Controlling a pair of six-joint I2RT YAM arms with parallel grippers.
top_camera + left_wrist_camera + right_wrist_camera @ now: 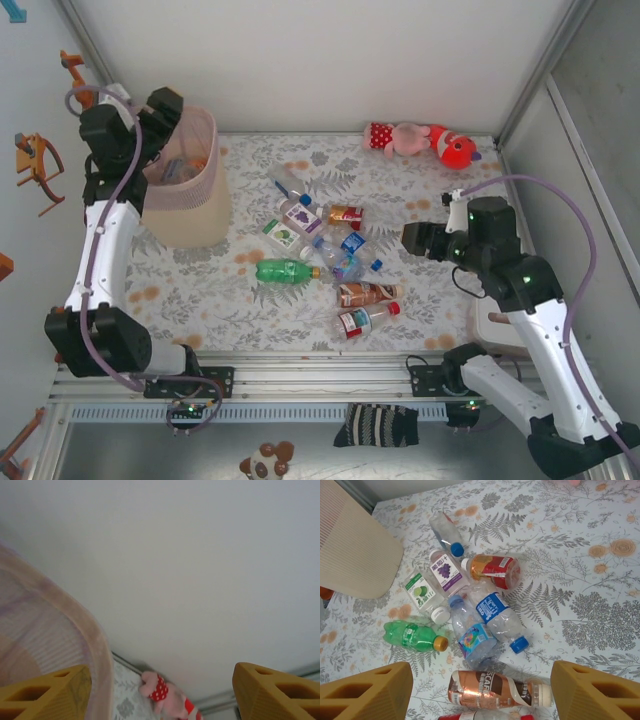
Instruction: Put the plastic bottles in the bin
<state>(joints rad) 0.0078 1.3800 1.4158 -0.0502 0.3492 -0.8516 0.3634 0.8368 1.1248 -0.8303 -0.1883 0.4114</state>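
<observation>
Several plastic bottles lie in a loose cluster on the fern-print cloth in mid-table. Among them are a green bottle (285, 270) (412, 636), a brown coffee bottle (368, 293) (492, 690), a clear blue-labelled bottle (497, 616) and a red-capped bottle (365, 320). The pale pink bin (190, 195) stands at the far left with some items inside. My left gripper (165, 110) (160, 685) hangs open over the bin's rim (95, 645), empty. My right gripper (415, 238) (480, 692) hovers open to the right of the cluster, with the coffee bottle below its fingers and nothing held.
A pink-and-red plush toy (425, 142) (162, 695) lies at the back right by the wall. A pale box (493, 325) sits under the right arm. A striped sock (375, 425) rests on the front rail. Enclosure walls close in on both sides.
</observation>
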